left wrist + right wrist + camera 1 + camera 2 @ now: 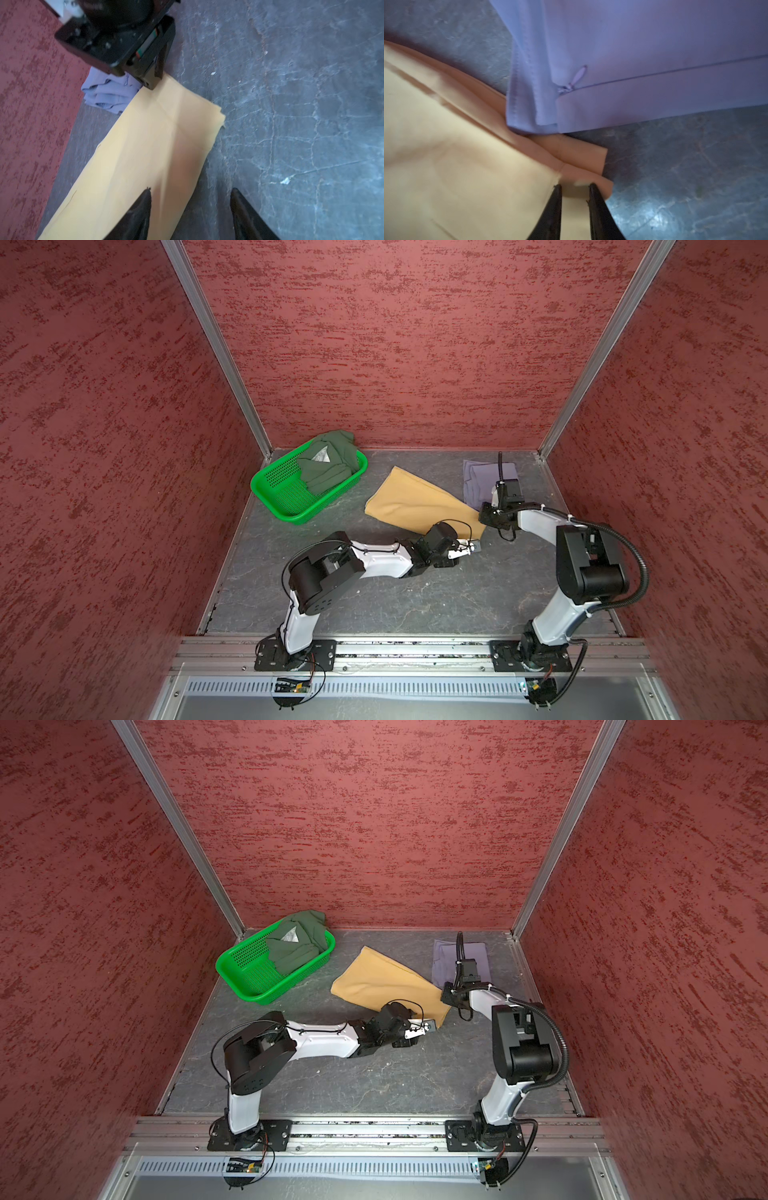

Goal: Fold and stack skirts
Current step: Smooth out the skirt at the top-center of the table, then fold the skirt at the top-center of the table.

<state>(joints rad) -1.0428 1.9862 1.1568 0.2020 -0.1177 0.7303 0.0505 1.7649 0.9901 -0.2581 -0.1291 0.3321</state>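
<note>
While the left gripper (191, 189) stands partly open, one finger over the mustard-yellow skirt (415, 502), the right gripper (574, 185) is narrow at a corner of this skirt, and I cannot tell if it pinches the cloth. The skirt lies flat on the table (415, 597), touching the folded lavender-grey skirt (478, 481) at the far right; the dark green skirt (328, 464) sits in the green basket (286, 497).

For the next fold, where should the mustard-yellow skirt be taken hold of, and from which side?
By the two corners of its end nearest the arms, coming in low from the table beyond that edge. The mustard-yellow skirt lies flat, so only its edges offer layers to pinch. The right gripper stands over one such corner, beside the lavender skirt.
</note>
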